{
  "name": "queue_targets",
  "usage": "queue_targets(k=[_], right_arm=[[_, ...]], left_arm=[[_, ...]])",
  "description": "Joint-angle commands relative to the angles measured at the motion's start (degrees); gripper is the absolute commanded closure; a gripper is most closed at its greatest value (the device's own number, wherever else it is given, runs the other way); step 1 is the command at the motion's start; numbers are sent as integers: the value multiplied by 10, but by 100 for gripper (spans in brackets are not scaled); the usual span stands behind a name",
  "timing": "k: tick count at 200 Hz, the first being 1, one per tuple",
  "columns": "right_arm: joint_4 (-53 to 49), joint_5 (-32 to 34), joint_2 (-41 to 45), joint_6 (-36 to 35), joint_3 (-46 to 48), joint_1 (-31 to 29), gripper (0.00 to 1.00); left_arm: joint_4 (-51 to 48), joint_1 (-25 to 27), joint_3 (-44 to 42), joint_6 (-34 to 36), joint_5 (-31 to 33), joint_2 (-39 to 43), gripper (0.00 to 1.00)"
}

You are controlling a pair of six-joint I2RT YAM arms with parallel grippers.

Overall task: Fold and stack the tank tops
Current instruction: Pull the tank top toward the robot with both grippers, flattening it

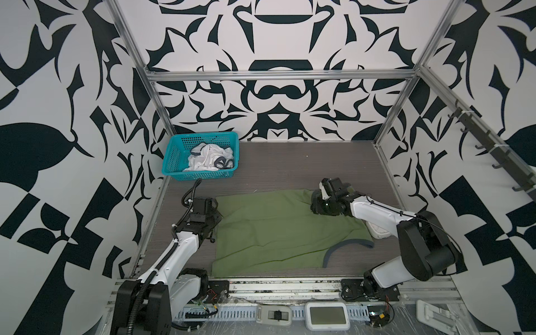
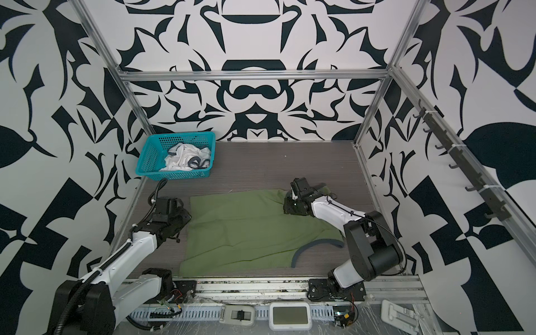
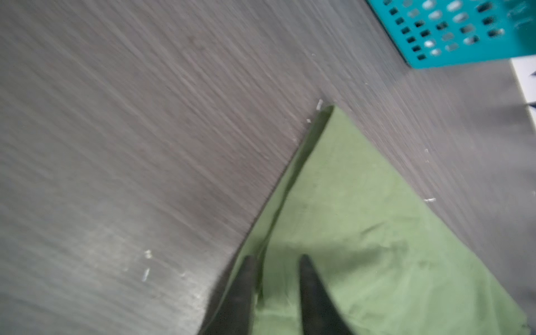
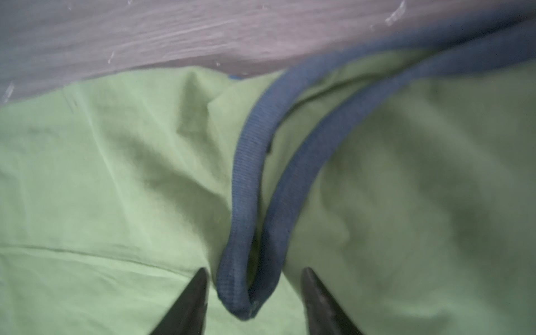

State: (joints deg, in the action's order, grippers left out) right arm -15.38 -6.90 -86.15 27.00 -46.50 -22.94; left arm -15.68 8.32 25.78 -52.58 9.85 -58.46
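Left wrist view: left gripper [image 3: 275, 259] released, jaws parted over a corner of the olive tank top [image 3: 362, 232]. Right gripper [image 4: 252, 271] likewise released, grey-blue trim [image 4: 249, 174] loose between its jaws. In both top views the olive tank top lies spread on the table [image 1: 290, 165]; white tank top [image 1: 207, 158] crumpled in teal basket [image 1: 174, 156].

top views: high, front, lkg down, whole table [image 1: 290, 168] | wrist cams: close on green tank top [image 3: 362, 232]
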Motion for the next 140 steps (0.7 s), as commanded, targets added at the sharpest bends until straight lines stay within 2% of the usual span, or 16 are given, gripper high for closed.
queue_targets(k=[1,14,49,98,140], right_arm=[[-7,-17,22,3,-35,7,38],[-15,-29,14,6,-57,11,38],[-49,-28,-38,12,-111,13,42],[-64,-18,-76,19,-124,13,44],[-64,-30,-102,15,-126,13,46]], left_arm=[[-38,-1,16,-24,20,13,48],[-46,-1,42,-2,21,6,43],[-105,-1,112,28,17,-66,42],[-115,-1,128,33,-19,-135,45],[-109,10,129,39,-44,-172,53]])
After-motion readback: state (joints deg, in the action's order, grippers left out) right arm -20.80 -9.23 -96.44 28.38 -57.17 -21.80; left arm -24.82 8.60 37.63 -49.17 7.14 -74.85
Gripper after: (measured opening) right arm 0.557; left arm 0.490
